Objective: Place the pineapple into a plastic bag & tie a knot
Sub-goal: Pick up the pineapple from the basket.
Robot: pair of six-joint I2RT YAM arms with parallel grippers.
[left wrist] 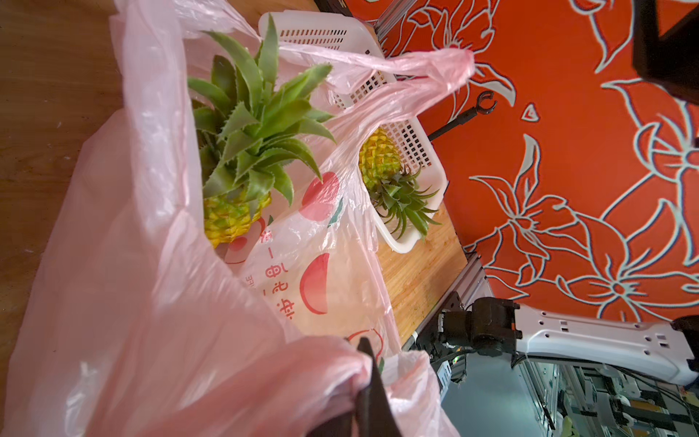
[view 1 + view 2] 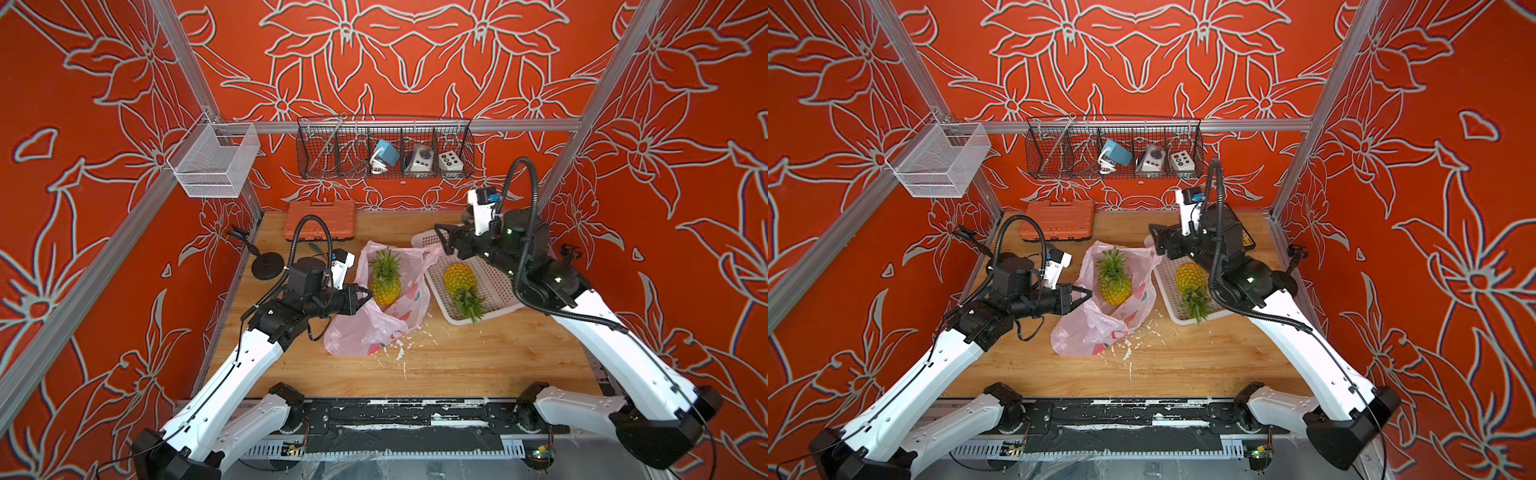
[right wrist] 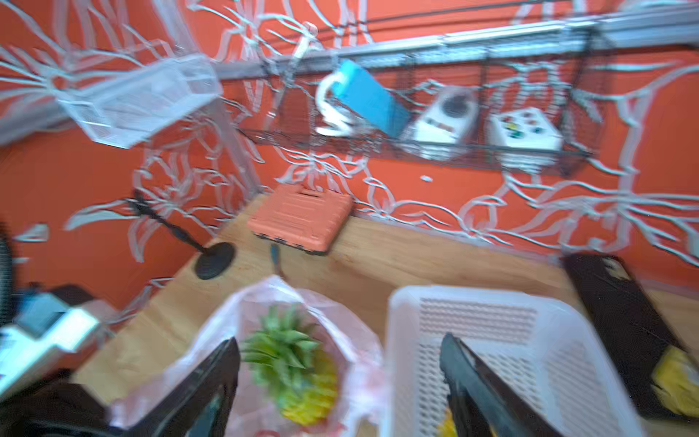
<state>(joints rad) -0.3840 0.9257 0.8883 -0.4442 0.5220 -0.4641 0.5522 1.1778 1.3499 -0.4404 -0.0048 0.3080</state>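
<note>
Left gripper: jaws clamped together on the rim of the plastic bag, holding its mouth lifted. Right gripper: jaws wide apart, empty, hovering above the far corner of the white tray, near the bag's free handle. Pineapple: lying in the bag's open mouth, crown toward the far edge of the table. Second pineapple: in the tray, just left of the middle. Knot: none yet. Step judged: taking the free handle. Advice: pinch the thin film low on the loop, hold the left side taut, then cross both handles above the crown.
</note>
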